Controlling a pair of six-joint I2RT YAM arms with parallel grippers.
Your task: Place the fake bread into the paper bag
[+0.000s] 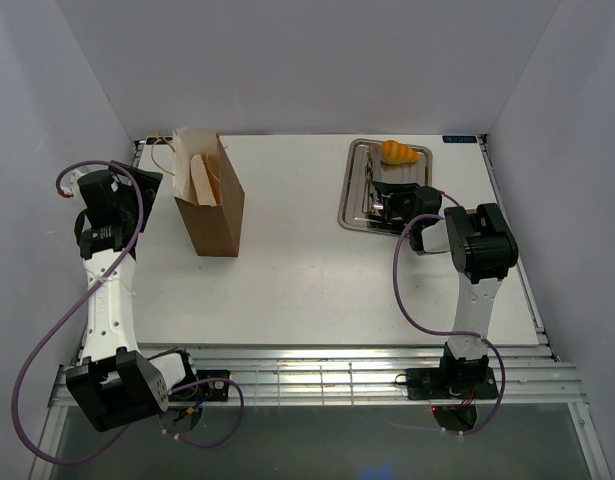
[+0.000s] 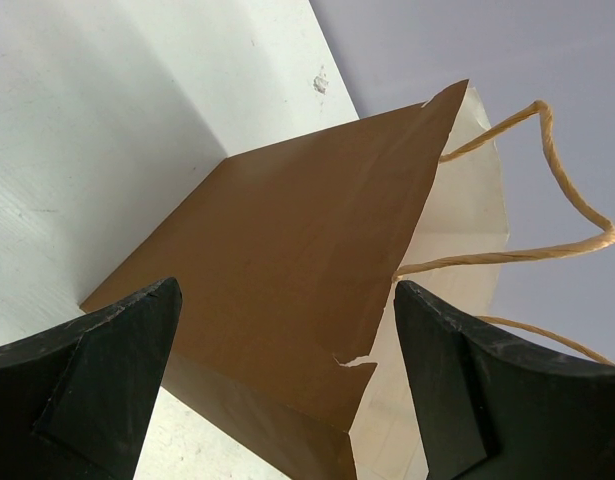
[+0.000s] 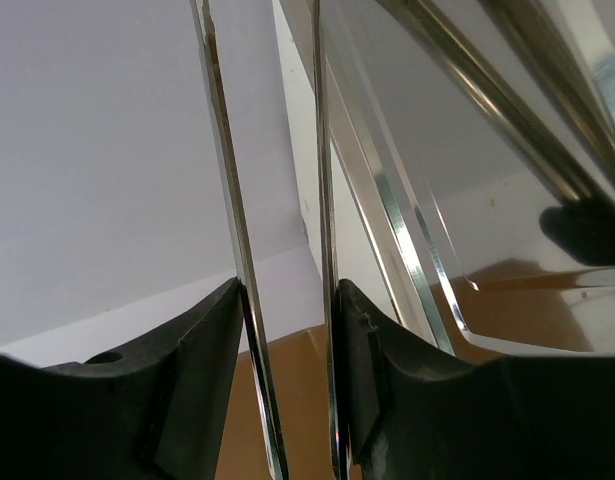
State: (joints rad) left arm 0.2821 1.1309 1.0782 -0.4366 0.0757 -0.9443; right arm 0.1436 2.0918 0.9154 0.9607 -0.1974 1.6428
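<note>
The paper bag stands upright and open at the left of the table, brown with a pale inside and string handles. It fills the left wrist view, with a small tear in its edge. My left gripper is open and empty just left of the bag, its fingers apart from the paper. One ridged golden loaf of fake bread lies at the far end of the steel tray. My right gripper hovers over the tray near that loaf, shut on silver tongs. Another, pale loaf stands in the paper bag.
The tray's shiny rim runs beside the tongs in the right wrist view. White walls close in the table on three sides. A slatted metal rail lies along the near edge between the arm bases.
</note>
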